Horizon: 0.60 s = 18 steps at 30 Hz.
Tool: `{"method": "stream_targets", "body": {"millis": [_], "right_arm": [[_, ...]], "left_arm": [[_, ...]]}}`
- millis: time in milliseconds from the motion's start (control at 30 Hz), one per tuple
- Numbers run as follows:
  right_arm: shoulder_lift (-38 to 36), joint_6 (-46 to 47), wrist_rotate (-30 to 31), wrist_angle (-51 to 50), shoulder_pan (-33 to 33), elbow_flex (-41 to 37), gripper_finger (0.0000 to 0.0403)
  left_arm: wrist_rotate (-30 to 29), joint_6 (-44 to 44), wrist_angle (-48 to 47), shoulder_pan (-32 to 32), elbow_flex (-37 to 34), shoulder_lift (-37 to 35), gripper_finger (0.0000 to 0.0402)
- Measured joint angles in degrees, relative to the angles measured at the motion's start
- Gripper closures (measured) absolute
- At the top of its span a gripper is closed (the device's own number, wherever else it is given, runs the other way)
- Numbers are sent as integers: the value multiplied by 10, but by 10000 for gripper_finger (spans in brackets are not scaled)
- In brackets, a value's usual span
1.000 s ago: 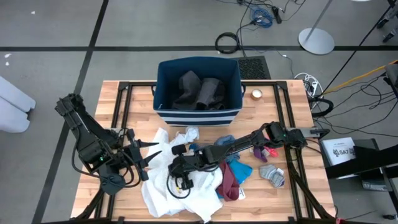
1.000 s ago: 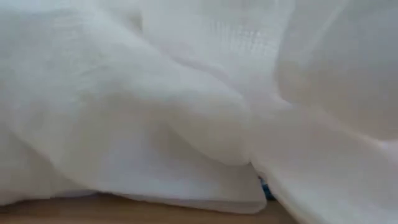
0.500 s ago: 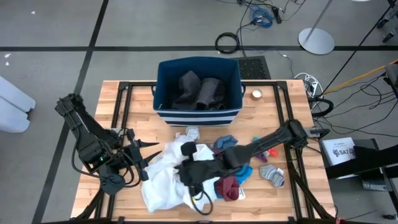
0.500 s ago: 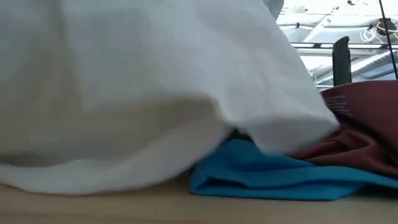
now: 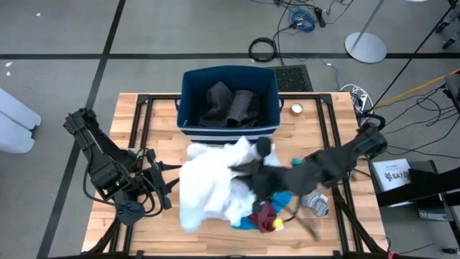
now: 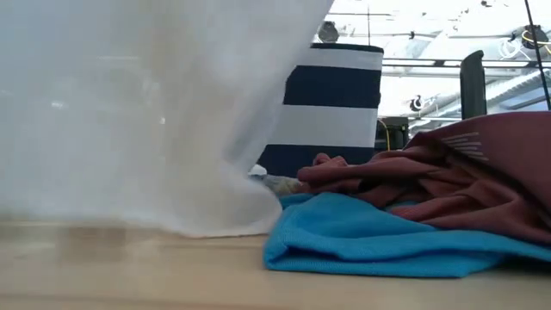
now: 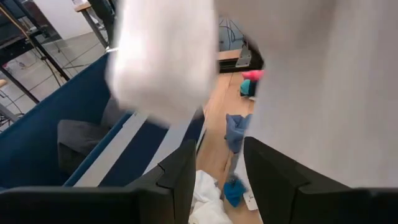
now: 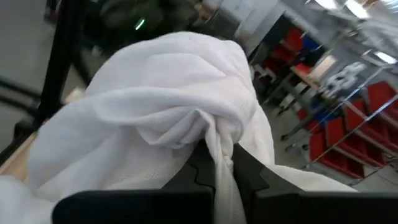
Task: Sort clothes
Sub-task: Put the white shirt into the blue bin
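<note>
My right gripper (image 5: 249,158) is shut on a large white garment (image 5: 205,183), raised above the table's middle, just in front of the navy striped bin (image 5: 230,128). The garment hangs down to the table (image 6: 129,129). A bright blue piece (image 6: 362,245) and a maroon piece (image 6: 448,172) lie under and beside it. Dark grey clothes (image 5: 230,104) lie in the bin. Grey socks (image 5: 315,203) lie at the right. My left gripper (image 5: 164,185) is open and empty, left of the white garment. My right gripper pinches a bunched fold of the white garment (image 8: 217,134) between its two fingers (image 8: 204,167), with several layers gathered. The fingers come from the table's right side, roughly level. The garment hangs below and to the left of the hold, its lower part on the table (image 5: 190,216).
The black frame rails (image 5: 144,129) run along the table's sides. A small round object (image 5: 296,109) sits right of the bin. A small red piece (image 5: 295,161) shows by the right arm. Bare wood (image 5: 144,230) lies at the near left.
My right gripper has risen and gone toward the far edge and the right, toward the bin, carrying the white garment. The garment has been lifted off the blue and maroon pieces, which now show; its lower part still trails on the table.
</note>
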Motion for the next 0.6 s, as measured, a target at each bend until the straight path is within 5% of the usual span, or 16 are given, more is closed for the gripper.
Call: {"method": "stream_targets", "body": {"millis": [600], "right_arm": [[-138, -62, -1, 132, 2, 0, 398]], "left_arm": [[0, 0, -2, 0, 0, 0, 256]]}}
